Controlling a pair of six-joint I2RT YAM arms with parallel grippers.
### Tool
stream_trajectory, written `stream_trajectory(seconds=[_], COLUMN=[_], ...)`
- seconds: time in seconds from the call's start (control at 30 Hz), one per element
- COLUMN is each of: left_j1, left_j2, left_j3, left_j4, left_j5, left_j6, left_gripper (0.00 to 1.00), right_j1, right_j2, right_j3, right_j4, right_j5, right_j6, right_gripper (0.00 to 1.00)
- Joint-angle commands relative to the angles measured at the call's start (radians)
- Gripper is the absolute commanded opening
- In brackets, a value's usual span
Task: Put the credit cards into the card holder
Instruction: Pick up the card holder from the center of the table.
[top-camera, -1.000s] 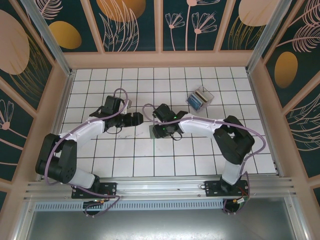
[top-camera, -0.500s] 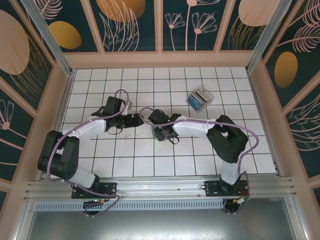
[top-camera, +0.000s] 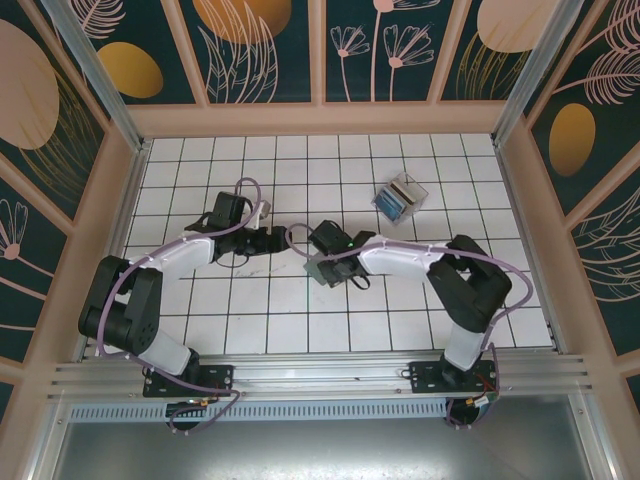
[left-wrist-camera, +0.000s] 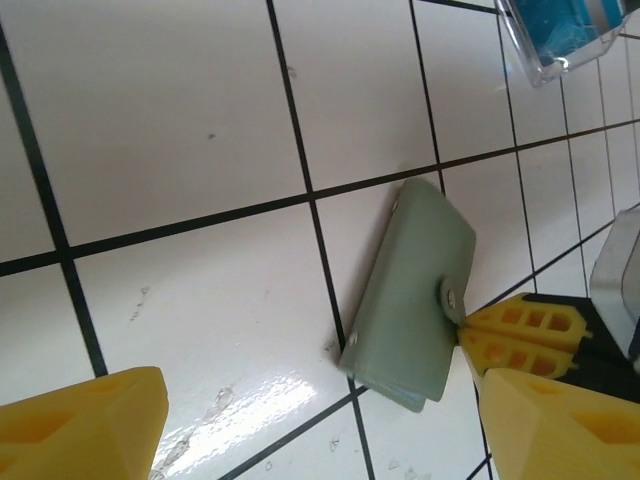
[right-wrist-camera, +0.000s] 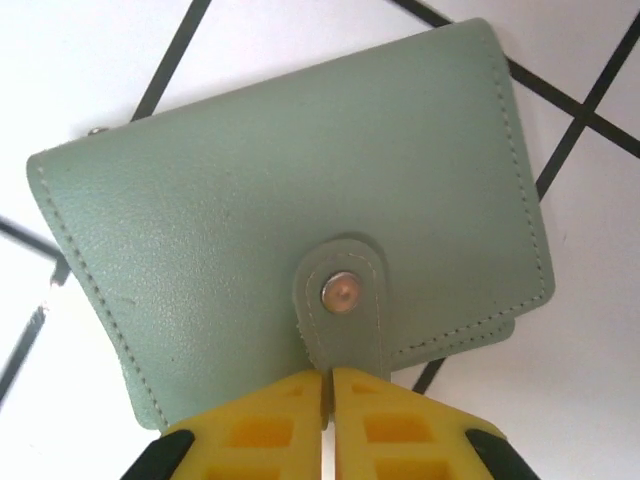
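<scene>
**Folded wallet on the tiles, right fingers at its strap**

The card holder (right-wrist-camera: 290, 200), a grey-green, leather-like rectangle with stitched edges and rounded corners, lies folded shut on the glossy white tiled table (left-wrist-camera: 180, 130). The right gripper (right-wrist-camera: 328, 390), its yellow fingers pressed together, touches the snap strap (right-wrist-camera: 340, 300) near the holder's edge. The left gripper (left-wrist-camera: 320, 410) hovers spread wide. Blue credit cards (left-wrist-camera: 560, 25) sit in a clear plastic box (top-camera: 408, 190).

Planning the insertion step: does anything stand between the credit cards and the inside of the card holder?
Yes. The card holder lies folded shut, its snap strap fastened. The right gripper, shut, meets that strap near the holder's edge. The credit cards sit apart in a clear box.
</scene>
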Motion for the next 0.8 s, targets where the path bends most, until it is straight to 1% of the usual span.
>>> stream_trajectory(seconds=[0.0, 0.07, 0.2, 0.37, 0.43, 0.53, 0.63, 0.7, 0.77], left_j1=[-0.004, -0.004, -0.021, -0.04, -0.043, -0.043, -0.043, -0.043, -0.043], left_j2=[0.007, 0.013, 0.018, 0.024, 0.021, 0.017, -0.005, -0.008, -0.006], left_j3=[-0.012, -0.021, -0.043, -0.094, -0.113, -0.134, -0.144, -0.139, -0.137], left_j4=[0.03, 0.04, 0.069, 0.16, 0.205, 0.28, 0.319, 0.329, 0.33], left_j5=[0.053, 0.073, 0.115, 0.201, 0.231, 0.298, 0.318, 0.33, 0.34], left_j6=[0.0, 0.002, -0.032, -0.106, -0.142, -0.209, -0.266, -0.285, -0.297], left_gripper=[0.82, 0.81, 0.8, 0.78, 0.78, 0.78, 0.77, 0.75, 0.7], right_j1=[0.007, 0.014, 0.03, 0.03, 0.021, 0.011, 0.011, 0.011, 0.008], right_j2=[-0.076, -0.116, -0.204, -0.348, -0.377, -0.379, -0.363, -0.363, -0.365], right_j3=[-0.064, -0.115, -0.214, -0.392, -0.421, -0.442, -0.44, -0.458, -0.48], right_j4=[0.089, 0.159, 0.312, 0.593, 0.656, 0.722, 0.759, 0.818, 0.888], right_j5=[-0.015, -0.033, -0.021, -0.06, -0.073, -0.087, -0.074, -0.061, -0.055], right_j6=[-0.172, -0.241, -0.369, -0.525, -0.529, -0.521, -0.515, -0.496, -0.477], right_gripper=[0.1, 0.09, 0.06, 0.0, 0.0, 0.0, 0.0, 0.0, 0.0])
